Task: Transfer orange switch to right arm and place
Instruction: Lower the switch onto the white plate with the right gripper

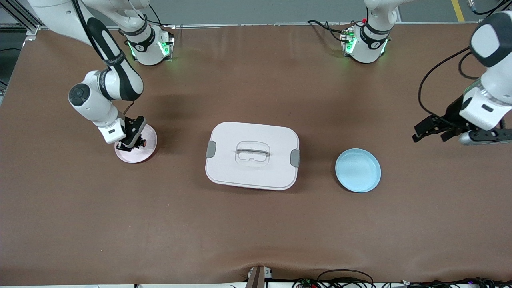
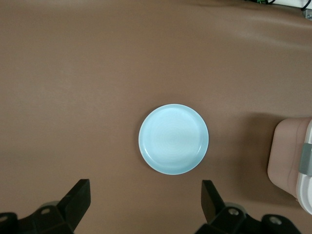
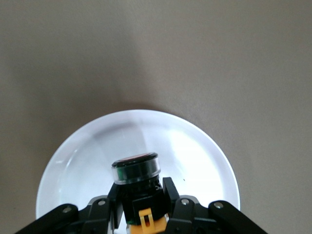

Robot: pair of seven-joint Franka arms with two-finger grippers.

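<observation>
There are two plates, one box, one switch and two arms on the brown bench.

One plate is pale pink. It sits toward the right arm's end of the bench. The other plate is light blue and has nothing on it. It sits toward the left arm's end. Between the two plates is a big white box with a closed lid, a clear handle on top and a grey clip at each end. The blue plate is just beside the box but not touching it. The pink plate is a bit more apart from it.

The orange switch is tiny, much smaller than the plates. It is right over the pink plate, held in the right tool. In the right wrist view its round dark cap sticks out past the fingers, and a bit of orange shows low down between them. I cannot tell if it touches the plate.

The right arm bends down from its base, and its tool points down at the pink plate. The two black fingers are closed tight on the switch.

The left arm is moving high in the air over the bare bench, near the bench's edge at its own end. The left tool is spread wide and holds nothing. Its wrist view looks down on the blue plate.

There is lots of bare bench nearer the front camera, all the way to the front edge.
</observation>
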